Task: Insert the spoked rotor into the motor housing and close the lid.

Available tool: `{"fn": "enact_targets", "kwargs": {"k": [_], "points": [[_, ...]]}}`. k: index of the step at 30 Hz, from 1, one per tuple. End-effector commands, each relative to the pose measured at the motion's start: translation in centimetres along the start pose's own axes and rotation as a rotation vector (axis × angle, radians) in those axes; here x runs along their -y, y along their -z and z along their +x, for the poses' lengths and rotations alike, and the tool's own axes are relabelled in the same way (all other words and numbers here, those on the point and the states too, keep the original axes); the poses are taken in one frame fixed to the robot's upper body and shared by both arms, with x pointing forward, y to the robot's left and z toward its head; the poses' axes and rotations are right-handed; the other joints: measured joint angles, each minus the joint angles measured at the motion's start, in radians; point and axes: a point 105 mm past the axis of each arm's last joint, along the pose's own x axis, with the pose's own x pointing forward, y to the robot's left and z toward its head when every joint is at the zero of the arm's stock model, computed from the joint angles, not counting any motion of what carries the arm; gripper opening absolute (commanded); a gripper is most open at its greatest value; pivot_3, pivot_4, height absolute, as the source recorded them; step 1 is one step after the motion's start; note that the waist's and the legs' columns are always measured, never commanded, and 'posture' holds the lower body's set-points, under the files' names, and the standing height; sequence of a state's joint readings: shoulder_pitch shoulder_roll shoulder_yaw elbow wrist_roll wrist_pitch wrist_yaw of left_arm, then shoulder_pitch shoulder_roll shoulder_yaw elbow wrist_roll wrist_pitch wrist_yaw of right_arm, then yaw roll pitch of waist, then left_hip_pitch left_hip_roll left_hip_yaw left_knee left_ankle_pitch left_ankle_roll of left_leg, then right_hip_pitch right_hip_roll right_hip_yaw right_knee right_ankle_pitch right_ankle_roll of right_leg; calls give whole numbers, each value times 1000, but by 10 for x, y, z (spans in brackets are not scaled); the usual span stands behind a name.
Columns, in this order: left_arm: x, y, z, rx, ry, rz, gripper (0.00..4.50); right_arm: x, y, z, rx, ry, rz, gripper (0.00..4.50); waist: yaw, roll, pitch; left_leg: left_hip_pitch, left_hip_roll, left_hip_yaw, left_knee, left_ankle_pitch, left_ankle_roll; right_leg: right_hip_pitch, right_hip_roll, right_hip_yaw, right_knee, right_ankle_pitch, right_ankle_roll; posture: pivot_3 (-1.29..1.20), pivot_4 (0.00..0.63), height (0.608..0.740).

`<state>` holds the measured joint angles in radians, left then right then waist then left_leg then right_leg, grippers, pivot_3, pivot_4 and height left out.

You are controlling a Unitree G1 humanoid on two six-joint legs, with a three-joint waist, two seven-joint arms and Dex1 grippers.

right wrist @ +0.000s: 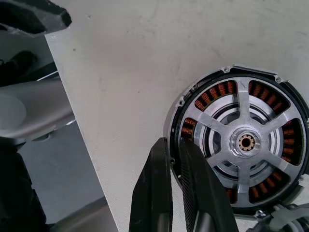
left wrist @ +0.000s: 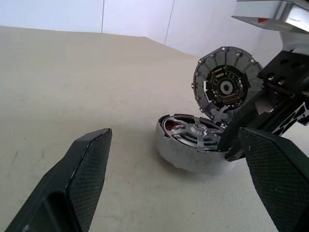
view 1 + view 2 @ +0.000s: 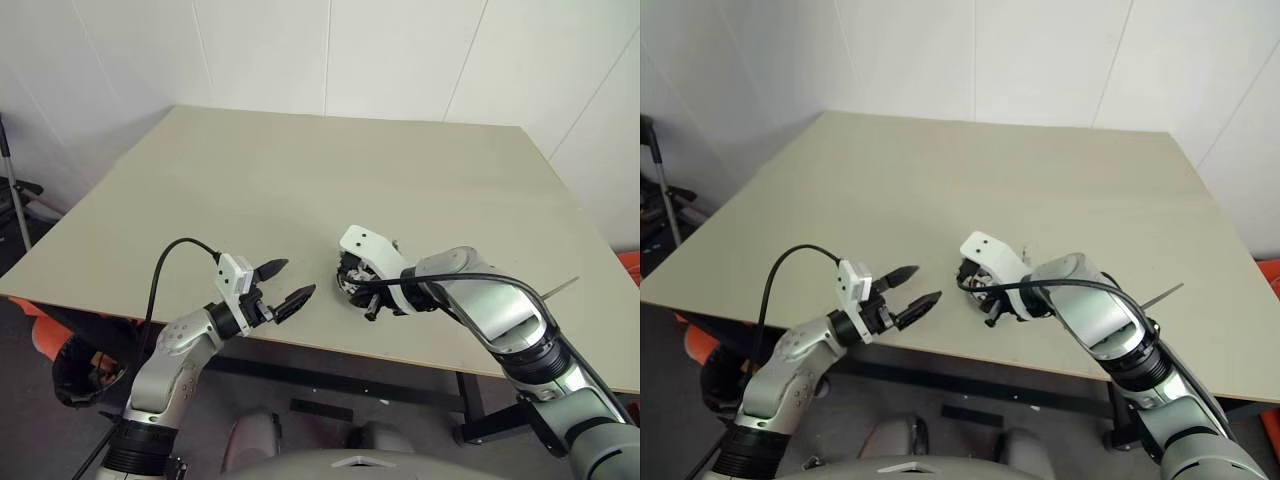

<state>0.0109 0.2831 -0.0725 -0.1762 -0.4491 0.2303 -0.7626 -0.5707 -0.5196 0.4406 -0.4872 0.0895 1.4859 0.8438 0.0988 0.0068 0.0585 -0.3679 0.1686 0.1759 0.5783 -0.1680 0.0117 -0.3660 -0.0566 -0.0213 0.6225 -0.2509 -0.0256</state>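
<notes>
White wall panels stand behind a pale counter, and near its front edge sits the housing, a grey puck with copper windings showing in a ring. The rotor already lies inside it, its silver spokes and hub level with the rim, so the inserting looks done. The lid stands raised on edge at the housing's far rim, its inner face turned toward the left wrist camera. The right gripper points down at the housing's near rim, its fingers nearly together with only a slit between them, one tip outside the rim and the other just over the windings; whether they pinch the rim or merely rest there I cannot tell. The left gripper hangs near the housing, spread wide and holding nothing. The step in hand seems to be the closing. It likely calls for steadying the housing while the lid is tipped down squarely onto the rim, with the right fingers clear first.
</notes>
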Motion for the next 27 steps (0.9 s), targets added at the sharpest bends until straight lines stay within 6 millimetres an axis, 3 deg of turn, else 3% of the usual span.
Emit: {"fn": "enact_targets", "kwargs": {"k": [1,4,9,19,23,27], "points": [[2,-12,2,34,15,23,4500,12,-18,-5,78,72,-47,1218,0,0,0,0,0,0,0,0,0,0,0,0,0,0,0,0,0,740],[3,-14,2,34,14,25,4500,9,-26,-2,112,79,-101,1997,0,0,0,0,0,0,0,0,0,0,0,0,0,0,0,0,0,740],[2,-16,3,34,13,27,4500,-2,-51,-8,240,32,-169,1997,-2,0,0,0,0,0,0,0,-1,0,0,0,0,0,0,0,0,740],[3,-16,4,30,22,24,4500,-19,-108,-46,515,-118,-106,1997,-2,0,0,-1,0,0,0,0,-1,-1,0,0,0,0,0,0,0,740],[2,-16,4,29,24,24,4500,1,-129,-59,624,16,-109,1997,-2,0,0,0,0,0,-1,1,-1,-1,0,0,1,0,0,0,0,740],[1,-15,3,27,23,24,4500,51,-117,-63,550,353,-236,1089,4,-1,0,-1,-1,0,-1,1,-3,0,0,0,0,0,0,0,0,740]]}}
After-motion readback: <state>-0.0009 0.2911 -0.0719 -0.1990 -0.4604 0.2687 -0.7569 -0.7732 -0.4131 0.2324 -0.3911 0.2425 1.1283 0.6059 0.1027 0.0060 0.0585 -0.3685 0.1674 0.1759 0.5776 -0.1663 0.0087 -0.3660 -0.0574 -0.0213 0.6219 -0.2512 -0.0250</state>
